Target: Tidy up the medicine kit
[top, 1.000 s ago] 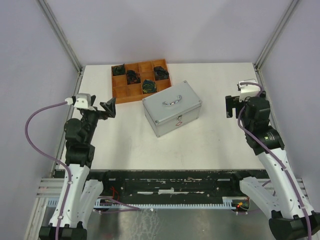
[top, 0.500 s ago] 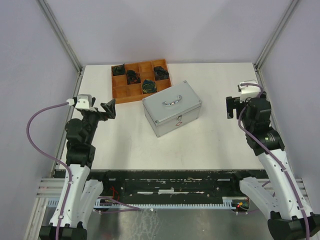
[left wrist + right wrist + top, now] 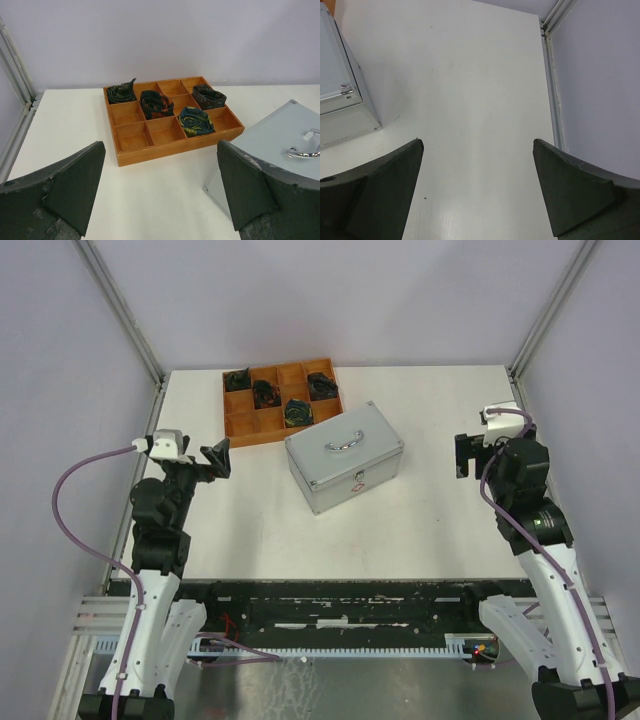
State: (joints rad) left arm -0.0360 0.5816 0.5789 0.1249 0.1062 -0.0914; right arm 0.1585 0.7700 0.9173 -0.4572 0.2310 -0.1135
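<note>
The medicine kit (image 3: 345, 455), a silver-grey aluminium case with a metal top handle and a front latch with a small red mark, stands shut in the middle of the table. Its corner shows in the left wrist view (image 3: 285, 150) and its side in the right wrist view (image 3: 337, 95). My left gripper (image 3: 217, 457) is open and empty, held above the table left of the case, pointing toward the tray. It also shows in the left wrist view (image 3: 160, 190). My right gripper (image 3: 462, 455) is open and empty, right of the case, over bare table (image 3: 477, 190).
A brown wooden compartment tray (image 3: 282, 400) sits behind the case at the back left, with several dark rolled cloths (image 3: 196, 121) in some cells. The table's metal frame rail (image 3: 551, 90) runs along the right edge, with walls on three sides.
The right arm has shifted slightly to the right and to the front. The left arm, the case and the tray have not moved.
</note>
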